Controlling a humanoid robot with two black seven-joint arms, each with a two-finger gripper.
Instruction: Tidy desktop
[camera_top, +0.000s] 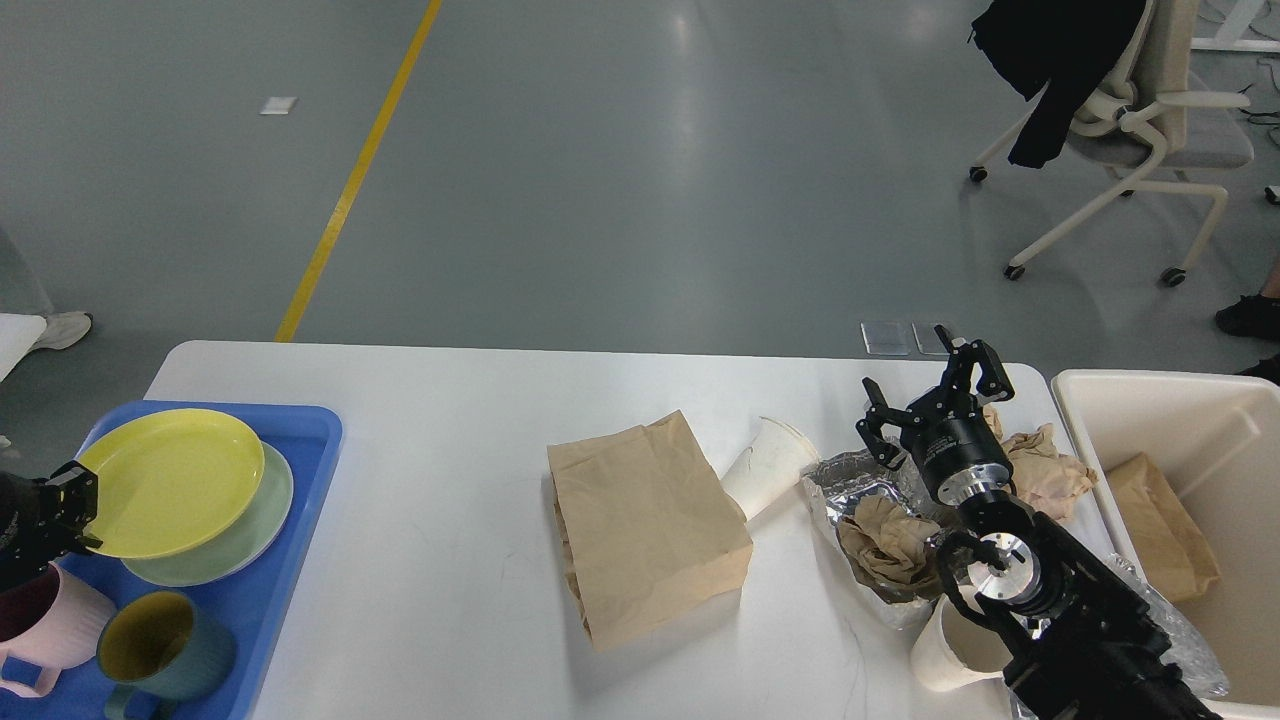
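The white desktop (450, 580) holds litter. A brown paper bag (645, 525) lies in the middle, with a white paper cup (768, 465) on its side beside it. A foil tray (850, 480) with crumpled brown paper (885, 540) sits to the right. My right gripper (925, 388) is open and empty above that tray. My left gripper (72, 508) is at the far left edge, shut on the rim of a yellow plate (170, 480). The plate is held above a green plate (262, 520) in the blue tray (290, 600).
A pink mug (45, 625) and a teal mug (160, 645) stand in the tray. More crumpled paper (1045, 462), another paper cup (945, 650) and plastic wrap (1175, 625) lie near the right arm. A cream bin (1100, 385) at the right holds a paper bag (1160, 520).
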